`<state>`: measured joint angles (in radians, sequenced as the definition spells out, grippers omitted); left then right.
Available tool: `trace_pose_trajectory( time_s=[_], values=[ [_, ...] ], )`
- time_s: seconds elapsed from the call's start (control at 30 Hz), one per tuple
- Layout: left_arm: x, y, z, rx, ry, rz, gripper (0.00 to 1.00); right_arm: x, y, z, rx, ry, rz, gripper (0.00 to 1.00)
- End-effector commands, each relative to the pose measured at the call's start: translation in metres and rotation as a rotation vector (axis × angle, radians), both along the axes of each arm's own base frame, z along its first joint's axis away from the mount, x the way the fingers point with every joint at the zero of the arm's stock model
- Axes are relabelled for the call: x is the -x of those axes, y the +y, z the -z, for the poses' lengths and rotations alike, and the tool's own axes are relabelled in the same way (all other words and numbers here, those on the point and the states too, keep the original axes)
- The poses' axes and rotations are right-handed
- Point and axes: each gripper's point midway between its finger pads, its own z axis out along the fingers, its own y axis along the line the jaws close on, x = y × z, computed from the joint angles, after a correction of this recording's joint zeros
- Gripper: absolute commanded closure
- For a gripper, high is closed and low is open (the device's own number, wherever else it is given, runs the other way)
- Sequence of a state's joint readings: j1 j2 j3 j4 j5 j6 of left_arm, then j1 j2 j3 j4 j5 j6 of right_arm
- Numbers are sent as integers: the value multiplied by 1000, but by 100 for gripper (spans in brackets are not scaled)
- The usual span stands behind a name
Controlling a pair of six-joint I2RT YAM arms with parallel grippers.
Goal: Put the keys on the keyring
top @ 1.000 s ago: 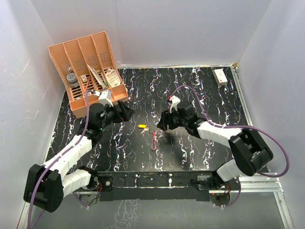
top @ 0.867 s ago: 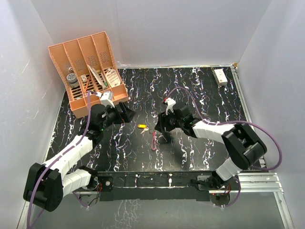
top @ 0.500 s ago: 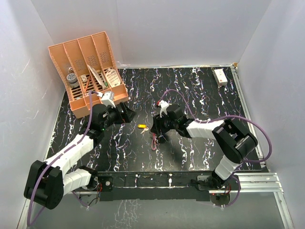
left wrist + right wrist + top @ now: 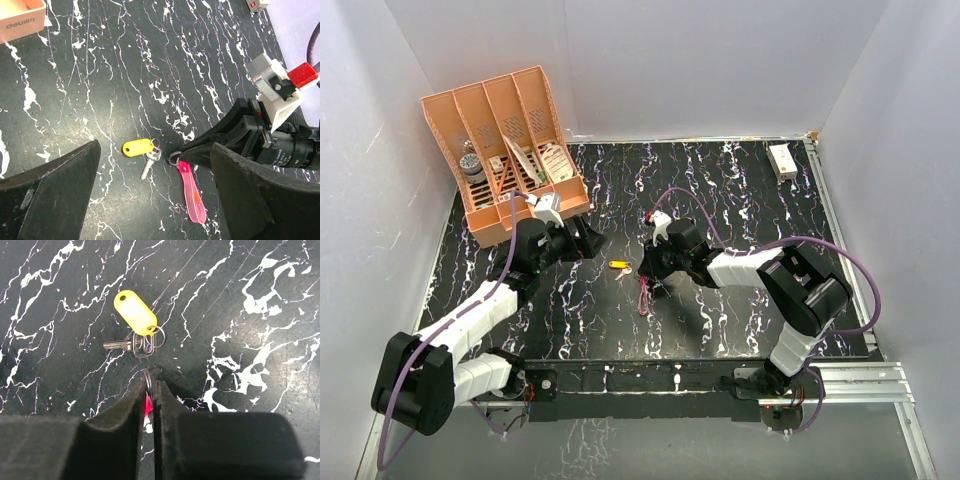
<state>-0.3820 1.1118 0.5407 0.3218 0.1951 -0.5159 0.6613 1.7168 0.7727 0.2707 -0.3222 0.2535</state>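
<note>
Centrally, right gripper [image 4: 149,386] pinches the keyring [image 4: 192,194] beside the key [image 4: 122,345]; left gripper [image 4: 586,243] gapes empty near the organizer [image 4: 510,150].

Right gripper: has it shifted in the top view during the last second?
Yes. The right gripper has slid left toward the yellow-tagged key, which has not moved; its jaws now pinch the keyring.
</note>
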Motion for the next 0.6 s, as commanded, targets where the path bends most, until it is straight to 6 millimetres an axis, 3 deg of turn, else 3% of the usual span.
trace_pose_trajectory(
  time_s=[0.0,0.03,0.17,0.57],
  values=[
    [0,-1,-1,-5,-21,4,10,-15,18,-30,-79,-106,-29,95],
    [1,-1,0,-4,-20,4,10,-14,17,-32,-83,-115,-32,100],
    [0,-2,-1,1,-21,7,10,-14,13,-48,-104,-167,-23,100],
    [0,-30,-30,118,-105,137,10,-3,-8,-158,-267,-411,37,100]
  ],
)
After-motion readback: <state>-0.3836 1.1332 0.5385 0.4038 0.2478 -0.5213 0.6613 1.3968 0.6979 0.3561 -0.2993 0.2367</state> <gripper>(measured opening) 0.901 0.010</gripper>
